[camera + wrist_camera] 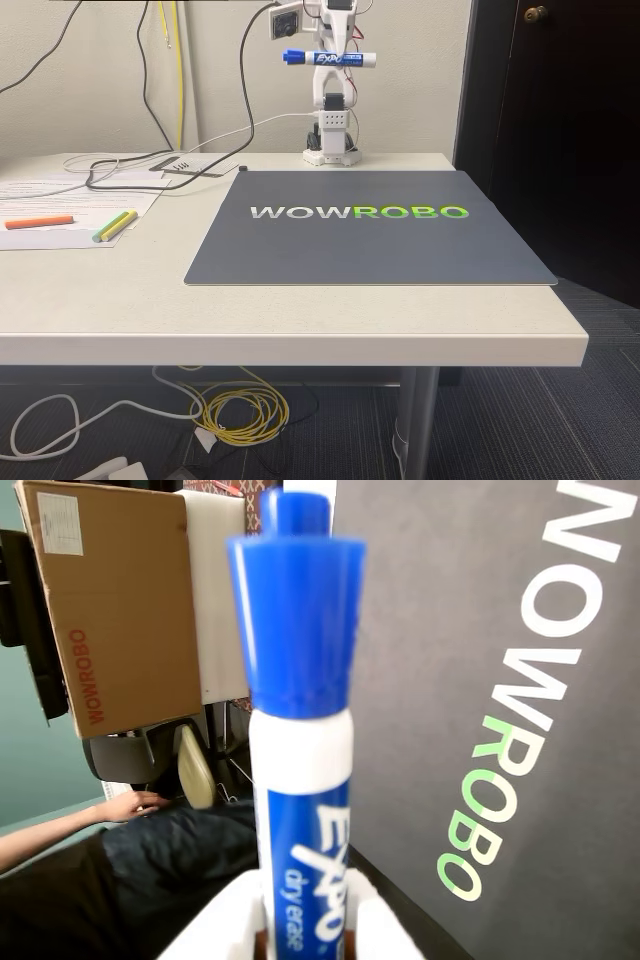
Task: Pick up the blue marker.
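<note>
Blue marker (329, 58) is clamped crosswise in my gripper (338, 58), held high above the grey WOWROBO mat (370, 235) and close to my own base (331, 150) at the back of the table (300, 320). In the fixed view the cap points to the picture's left of my fingers, the barrel tail to the right. In the wrist view the blue marker (300, 780) runs straight out from between my white fingers (215, 925), cap at the far end, the EXPO label just past my grip, the mat far below.

Step, as I judge it: pick done, the lift near its top. Next move calls only for a steady hold; the grip sits on the barrel, so a slip seems unlikely
</note>
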You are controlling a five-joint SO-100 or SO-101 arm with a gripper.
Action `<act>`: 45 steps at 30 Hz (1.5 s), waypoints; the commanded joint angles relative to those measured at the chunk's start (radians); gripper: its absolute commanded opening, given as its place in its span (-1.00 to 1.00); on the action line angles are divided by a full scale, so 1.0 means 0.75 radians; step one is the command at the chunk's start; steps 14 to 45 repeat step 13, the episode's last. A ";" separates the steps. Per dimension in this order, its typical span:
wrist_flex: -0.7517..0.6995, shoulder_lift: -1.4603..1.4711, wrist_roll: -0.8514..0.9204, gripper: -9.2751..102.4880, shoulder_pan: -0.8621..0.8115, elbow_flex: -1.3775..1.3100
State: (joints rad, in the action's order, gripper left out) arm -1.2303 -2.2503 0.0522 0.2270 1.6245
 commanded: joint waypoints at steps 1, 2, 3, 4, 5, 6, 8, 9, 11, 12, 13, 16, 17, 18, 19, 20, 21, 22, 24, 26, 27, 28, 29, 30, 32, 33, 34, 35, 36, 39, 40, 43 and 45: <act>0.039 -0.053 -0.016 -0.83 0.012 0.016; 0.041 -0.057 -0.020 -0.83 0.014 0.020; 0.043 -0.057 -0.022 -0.83 0.014 0.022; 0.045 -0.057 -0.029 -0.83 0.014 0.025; 0.047 -0.057 -0.035 -0.83 0.018 0.027; 0.051 -0.059 -0.039 -0.83 0.020 0.031; 0.055 -0.061 -0.045 -0.83 0.022 0.035; 0.055 -0.061 -0.045 -0.83 0.022 0.035; 0.055 -0.061 -0.045 -0.83 0.022 0.043; 0.057 -0.063 -0.043 -0.83 0.022 0.047; 0.057 -0.067 -0.039 -0.83 0.022 0.057; 0.057 -0.067 -0.039 -0.83 0.022 0.057; 0.057 -0.067 -0.039 -0.83 0.022 0.057; 0.057 -0.067 -0.039 -0.83 0.022 0.057; 0.057 -0.067 -0.039 -0.83 0.022 0.057; 0.057 -0.067 -0.039 -0.83 0.022 0.057; 0.057 -0.067 -0.039 -0.83 0.022 0.057; 0.057 -0.067 -0.039 -0.83 0.022 0.057; 0.057 -0.067 -0.039 -0.83 0.022 0.057; 0.057 -0.067 -0.039 -0.83 0.022 0.057; 0.057 -0.067 -0.039 -0.83 0.022 0.057; 0.057 -0.067 -0.039 -0.83 0.022 0.057; 0.057 -0.067 -0.039 -0.83 0.022 0.057; 0.057 -0.067 -0.039 -0.83 0.022 0.057; 0.057 -0.067 -0.039 -0.83 0.022 0.057; 0.057 -0.067 -0.039 -0.83 0.022 0.057; 0.057 -0.067 -0.039 -0.83 0.022 0.057; 0.057 -0.067 -0.039 -0.83 0.022 0.057; 0.057 -0.067 -0.039 -0.83 0.022 0.057; 0.057 -0.067 -0.039 -0.83 0.022 0.057; 0.057 -0.067 -0.039 -0.83 0.022 0.057; 0.057 -0.067 -0.039 -0.83 0.022 0.057; 0.057 -0.067 -0.039 -0.83 0.022 0.057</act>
